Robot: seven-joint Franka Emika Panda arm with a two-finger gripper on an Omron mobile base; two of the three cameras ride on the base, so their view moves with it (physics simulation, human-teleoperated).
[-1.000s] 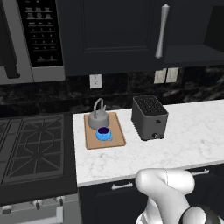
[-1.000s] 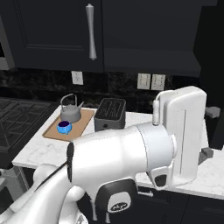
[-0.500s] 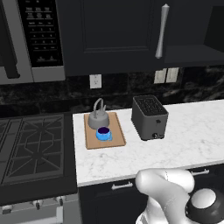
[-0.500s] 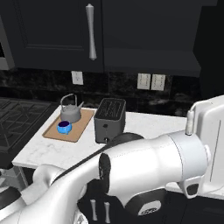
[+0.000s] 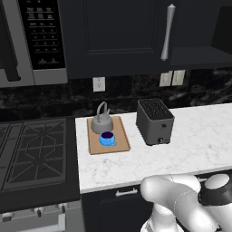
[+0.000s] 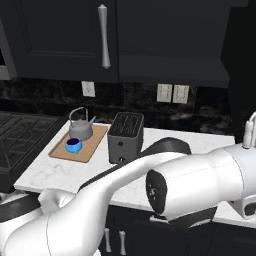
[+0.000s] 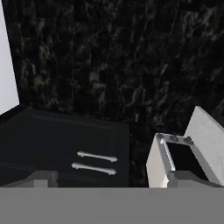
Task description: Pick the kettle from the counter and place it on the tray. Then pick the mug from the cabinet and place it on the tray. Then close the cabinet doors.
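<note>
The grey kettle [image 5: 102, 122] [image 6: 81, 128] stands upright at the back of the tan tray [image 5: 119, 136] [image 6: 94, 144] on the white counter [image 5: 190, 140] [image 6: 60, 170]. The blue mug [image 5: 107, 137] [image 6: 73, 145] sits on the tray just in front of it. Above, a black cabinet door [image 5: 122, 36] [image 6: 55, 40] with a silver bar handle [image 5: 168, 31] [image 6: 104, 36] lies flush with the cabinet front. My gripper [image 7: 113, 181] points low at dark cabinet doors, far from the tray. Its fingertips [image 7: 41, 178] stand wide apart, open, with nothing between them.
A black toaster [image 5: 155, 121] [image 6: 125, 136] stands right of the tray. The stovetop [image 5: 31, 154] lies to the left, under the microwave [image 5: 31, 41]. My white arm [image 6: 165, 190] crosses the front of the right base view. Two silver cabinet door handles [image 7: 96, 161] lie ahead of the hand.
My arm has swung right and down across the right base view. Kettle, mug, tray and toaster have not moved. The gripper has stayed open.
</note>
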